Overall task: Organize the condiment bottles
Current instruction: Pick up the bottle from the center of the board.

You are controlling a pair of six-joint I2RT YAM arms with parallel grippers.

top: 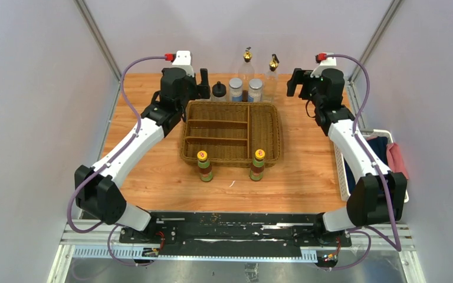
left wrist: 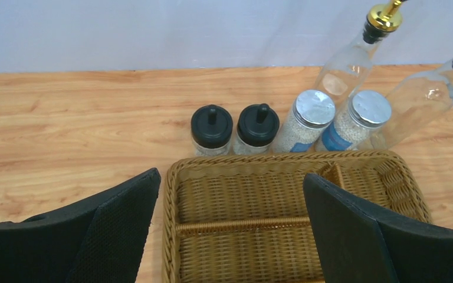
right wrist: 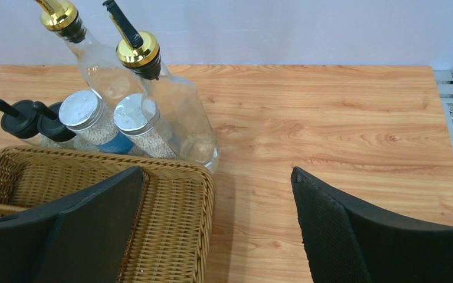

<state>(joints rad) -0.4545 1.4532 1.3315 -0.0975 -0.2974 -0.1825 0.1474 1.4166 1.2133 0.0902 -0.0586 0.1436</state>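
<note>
Top external: wooden bench (top: 153, 171) with a wicker divided tray (top: 230, 156) in the middle. Two yellow-capped bottles with green-red labels stand upright just in front of the tray's near wall, one left (top: 204, 167), one right (top: 258, 165), apart from each other.

Behind the tray's far wall is a row of condiment bottles, all upright. A black-capped bottle (top: 219, 91) is visible, then two grey-lidded jars (top: 236, 89) (top: 255, 90). Two tall clear gold-topped bottles (top: 247, 68) (top: 273, 71) stand behind and to the right of the jars.

Left wrist view shows a second black-capped bottle (left wrist: 212, 131) just beside the first, the pair side by side, close against the tray's far rim. The jars hold pale granules and carry blue labels.

Left fingers (left wrist: 118, 224) are spread wide apart, holding nothing. They hang above the tray's far-left corner, one over bare bench beside the rim and one over the tray.

Right fingers (right wrist: 94, 218) are also wide apart, holding nothing, by the tray's far-right corner. One is over the wicker corner and the other over bare bench to the right. The nearer gold-topped bottle is just beyond that corner.

White slatted bin (top: 340, 171) sits at the bench's right edge, with a pink cloth (top: 396, 159) and something dark blue inside.
</note>
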